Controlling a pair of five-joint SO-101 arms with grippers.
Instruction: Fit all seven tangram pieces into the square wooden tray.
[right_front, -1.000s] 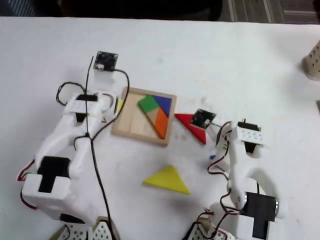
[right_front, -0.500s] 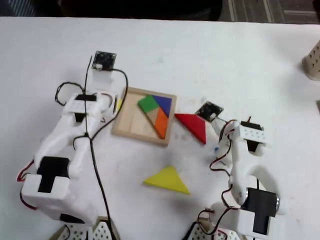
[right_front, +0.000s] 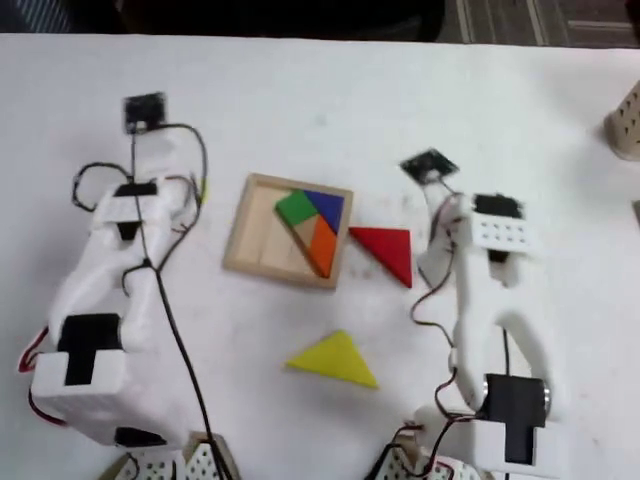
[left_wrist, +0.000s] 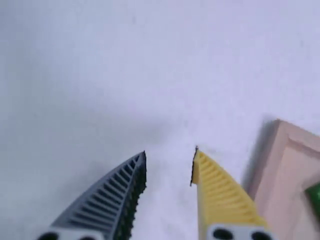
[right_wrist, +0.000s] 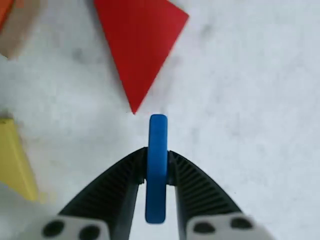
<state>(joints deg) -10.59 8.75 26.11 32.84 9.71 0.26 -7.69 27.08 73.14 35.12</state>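
The square wooden tray (right_front: 256, 243) lies mid-table with a green (right_front: 296, 207), a blue (right_front: 328, 203) and an orange piece (right_front: 322, 240) in its right half. A red triangle (right_front: 388, 251) lies just right of the tray, and a yellow triangle (right_front: 337, 360) lies nearer the front. My right gripper (right_wrist: 157, 150) is shut on a small blue piece (right_wrist: 157, 165) held on edge, just short of the red triangle's (right_wrist: 137, 47) tip. My left gripper (left_wrist: 169, 152) stands open over bare table, left of the tray's edge (left_wrist: 280, 165), with nothing between its fingers.
A beige perforated object (right_front: 625, 122) stands at the far right edge. The table's far edge (right_front: 300, 36) meets a dark background. Cables (right_front: 170, 330) trail along the left arm. The left half of the tray floor is bare wood.
The left arm has drawn back to the left, away from the tray. The right arm has swung away from the front and off the red triangle, which now lies uncovered.
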